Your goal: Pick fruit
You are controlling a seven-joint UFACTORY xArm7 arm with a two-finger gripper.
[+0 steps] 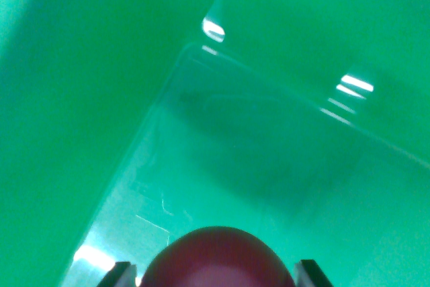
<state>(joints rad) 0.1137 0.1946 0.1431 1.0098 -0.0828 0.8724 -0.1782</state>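
Green surface filled nearly the whole wrist view, uniform and blurred. It was the inside of a green bin, its floor edge running diagonally from the near left up to a rounded far corner, then down toward the right. Bright glints sat along that edge at the far corner and farther right. The inside looked bare; a soft dark shadow fell across its middle.

Fruit: dark red, round, smooth, cut off by the near edge of the view. It sat between the two dark fingertips of the gripper, one tip on each side, both close against its flanks. Judged: claw pinching the fruit, held above the bin's floor.

Step in hand, as I read it: fruit picked, still in the bin. Next move called for lifting the held fruit up out of the bin.
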